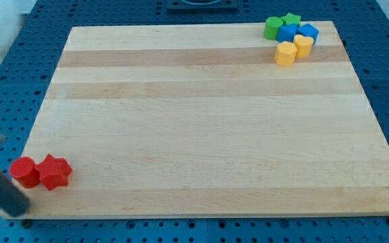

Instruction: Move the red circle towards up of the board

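No text, label, brand, number or sign can be read on any block or elsewhere in view.

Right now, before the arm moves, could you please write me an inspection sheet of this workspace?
Surface: wooden board, on a blue perforated table.
Job's things: red circle at the board's lower left corner, touching the red star on its right.
Clutter: green cylinder, green star, two blue blocks and two yellow blocks, bunched at the upper right.
Grippers: none; my tip is blurred, just below and left of the red circle.
Cables: nothing seen.
Surroundings: a dark object at the view's top edge.
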Robot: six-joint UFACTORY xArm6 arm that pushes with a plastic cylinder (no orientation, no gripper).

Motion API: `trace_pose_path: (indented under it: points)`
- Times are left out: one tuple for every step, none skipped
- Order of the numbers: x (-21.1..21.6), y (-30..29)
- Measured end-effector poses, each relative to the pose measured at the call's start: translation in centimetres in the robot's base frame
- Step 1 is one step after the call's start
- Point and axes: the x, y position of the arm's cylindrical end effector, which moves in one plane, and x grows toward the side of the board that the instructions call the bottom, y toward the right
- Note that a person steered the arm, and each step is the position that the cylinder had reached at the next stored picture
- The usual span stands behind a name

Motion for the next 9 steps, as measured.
trace_pose_path:
  points:
    - [-1.2,-0.4]
    - [-3.6,2.5]
    - [-5.9,7.6]
    - [-7.3,9.5]
    - [-5.9,5.2]
    - [-2.9,0.2]
    - [-5.4,-0.1]
    - [-9.9,6.1]
    - [-14.2,11.8]
